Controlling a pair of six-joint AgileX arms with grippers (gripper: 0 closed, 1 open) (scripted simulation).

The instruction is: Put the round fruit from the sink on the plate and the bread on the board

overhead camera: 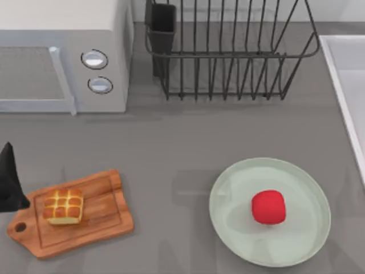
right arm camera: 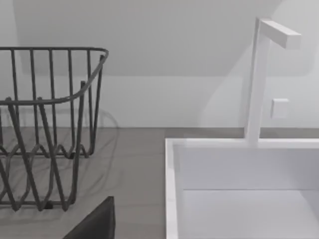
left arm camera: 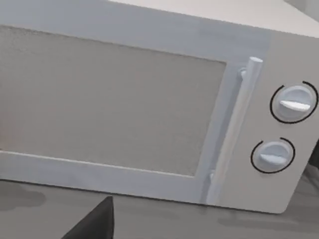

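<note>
A dark part of the left arm (overhead camera: 10, 180) juts in at the worktop's left edge, tapering to a point toward the far side. The left wrist view catches a dark finger (left arm camera: 97, 223) of the left gripper. The right wrist view catches a dark finger (right arm camera: 97, 223) of the right gripper.

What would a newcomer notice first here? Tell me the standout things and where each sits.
The round fruit, bright red, draws the eye first: it sits on the plate toward the table's right. Next comes the bread, golden and scored in a grid, resting on the board at the left. Behind them stand a microwave at the far left and a dark wire dish rack beside it, with the sink at the right edge.
</note>
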